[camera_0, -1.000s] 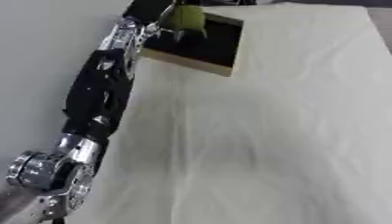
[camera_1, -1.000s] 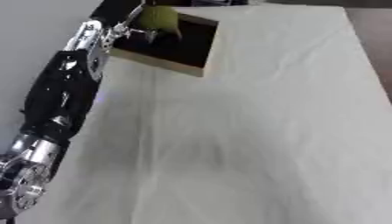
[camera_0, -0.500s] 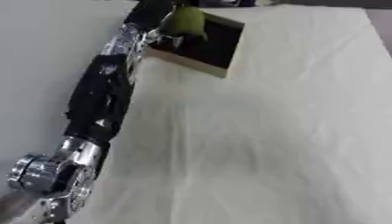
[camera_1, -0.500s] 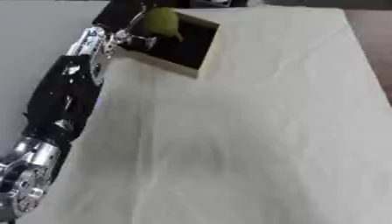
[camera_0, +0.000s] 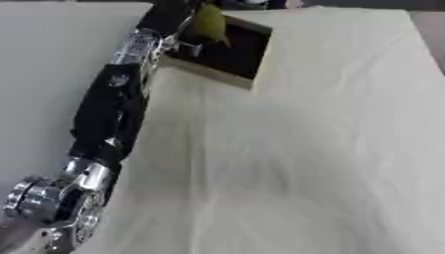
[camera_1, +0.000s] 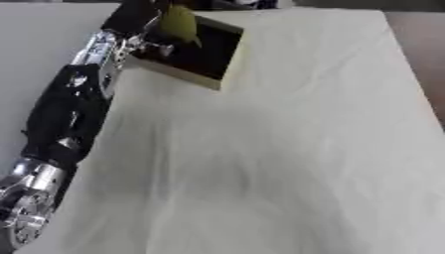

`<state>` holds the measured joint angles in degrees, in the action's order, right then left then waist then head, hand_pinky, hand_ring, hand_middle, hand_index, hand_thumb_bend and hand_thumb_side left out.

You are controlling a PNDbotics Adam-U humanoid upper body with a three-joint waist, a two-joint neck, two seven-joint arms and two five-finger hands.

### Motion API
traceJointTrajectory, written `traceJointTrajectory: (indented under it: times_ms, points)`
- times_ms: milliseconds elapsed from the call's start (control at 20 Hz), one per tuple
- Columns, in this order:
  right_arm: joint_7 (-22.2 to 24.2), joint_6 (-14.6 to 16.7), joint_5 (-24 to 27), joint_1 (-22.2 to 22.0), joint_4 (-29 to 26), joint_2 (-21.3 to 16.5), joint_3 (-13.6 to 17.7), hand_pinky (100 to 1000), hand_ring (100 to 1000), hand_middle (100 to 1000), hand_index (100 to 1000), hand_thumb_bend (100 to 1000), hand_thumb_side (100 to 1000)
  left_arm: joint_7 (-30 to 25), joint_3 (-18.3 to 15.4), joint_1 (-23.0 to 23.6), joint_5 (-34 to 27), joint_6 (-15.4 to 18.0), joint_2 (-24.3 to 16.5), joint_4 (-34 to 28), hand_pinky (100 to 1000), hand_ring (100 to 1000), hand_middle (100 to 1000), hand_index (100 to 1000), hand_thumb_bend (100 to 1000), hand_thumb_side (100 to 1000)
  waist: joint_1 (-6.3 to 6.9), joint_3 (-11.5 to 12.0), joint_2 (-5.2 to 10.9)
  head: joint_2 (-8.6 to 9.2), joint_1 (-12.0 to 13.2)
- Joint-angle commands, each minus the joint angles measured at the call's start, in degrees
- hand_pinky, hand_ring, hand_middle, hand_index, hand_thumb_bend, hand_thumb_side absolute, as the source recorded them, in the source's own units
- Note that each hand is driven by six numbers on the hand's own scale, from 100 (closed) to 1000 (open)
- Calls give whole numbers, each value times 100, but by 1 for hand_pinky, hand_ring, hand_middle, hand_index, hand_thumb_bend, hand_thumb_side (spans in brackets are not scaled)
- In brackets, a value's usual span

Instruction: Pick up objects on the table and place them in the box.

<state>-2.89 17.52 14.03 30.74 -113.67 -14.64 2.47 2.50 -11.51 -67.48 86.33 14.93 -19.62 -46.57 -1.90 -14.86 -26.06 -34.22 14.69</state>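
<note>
At the table's far left stands the box (camera_0: pixel 263 65), with tan walls and a dark inside. My left arm reaches up along the left side of the view, and my left hand (camera_0: pixel 169 15) is over the box's near left corner, partly cut off by the top edge. A yellow-green object (camera_0: pixel 209 26) hangs over the box's opening, and the hand's fingers are letting go of it. In the right eye view the same object (camera_1: pixel 179 25) shows against the dark inside of the box (camera_1: pixel 223 65). My right hand is not visible.
A cream cloth (camera_0: pixel 304 163) covers the table, wrinkled in the middle. The cloth's left edge runs beside my arm, with a grey surface (camera_0: pixel 43 74) beyond it. A brown strip (camera_1: pixel 427 44) shows past the right edge.
The left hand and the yellow-green object have stayed over the box, shifting only slightly. The box has not moved.
</note>
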Motion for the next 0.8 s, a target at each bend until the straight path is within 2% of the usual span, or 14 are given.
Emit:
traceJointTrajectory:
  times_ms: [50, 200, 300, 650, 800]
  points:
    - [3, -13, 5, 33, -92, -111, 33, 796, 739, 596, 768, 100, 560, 98, -9, -60, 59, 25, -58, -116, 853, 812, 841, 930, 278, 100, -10, 28, 171, -66, -27]
    - [5, -19, -15, -7, -92, -143, 35, 796, 739, 597, 768, 100, 558, 143, -17, -40, -150, 162, -38, -365, 842, 796, 823, 916, 173, 100, -3, 77, 201, -153, -61]
    - [0, -19, -24, -26, -92, -159, 35, 796, 739, 597, 768, 100, 560, 48, -9, -31, -313, 228, -31, -580, 843, 796, 826, 919, 142, 100, -1, 98, 223, -188, -77]
    - [-18, -6, -23, -60, -92, -206, 45, 796, 738, 597, 767, 100, 559, -476, 200, 4, -893, 397, -41, -1427, 852, 803, 837, 924, 107, 100, -5, 178, 299, -278, -124]
    - [-29, -2, -22, -75, -92, -224, 54, 795, 737, 597, 767, 100, 554, -760, 304, 36, -1178, 439, -65, -1702, 858, 809, 844, 925, 130, 100, -9, 205, 334, -297, -134]
